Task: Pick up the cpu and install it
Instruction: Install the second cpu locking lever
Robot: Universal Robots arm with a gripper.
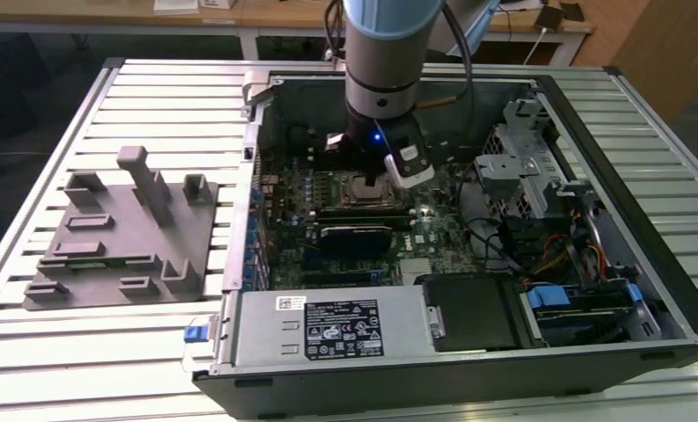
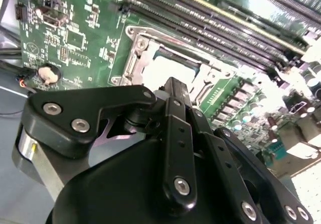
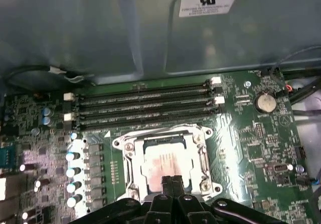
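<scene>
Slatted metal tabletop [image 1: 149,352] carries an open pc case [image 1: 630,114] lying on its side, w/ a grey fixture block [image 1: 120,237] just beside it on the exterior view's left; desks are seen behind. Inside the case, the green motherboard [image 3: 251,133] is exposed, w/ four RAM slots [image 3: 143,106] running alongside the metal-framed socket [image 3: 125,146].

The cpu [image 3: 168,163] is seen lying flat inside the socket frame, pale metal top facing up, approx. square to the frame edges in the first wrist view. The gripper [image 3: 171,181] is held directly over it, low, fingertips at the chip's near edge. Fingers [image 2: 173,91] are drawn close together w/ almost no gap; nothing is visibly pinched between them. Whether the tips are touching the chip top can't be told.

Judged: the chip looks placed, so the step in hand is seating. To be done well, the chip should be kept level and its corners checked against the frame; no side load should be put on it, since socket pins are easily bent. Any push should be straight down and light. The frame's inner lip should be kept clear of the fingertips.
</scene>
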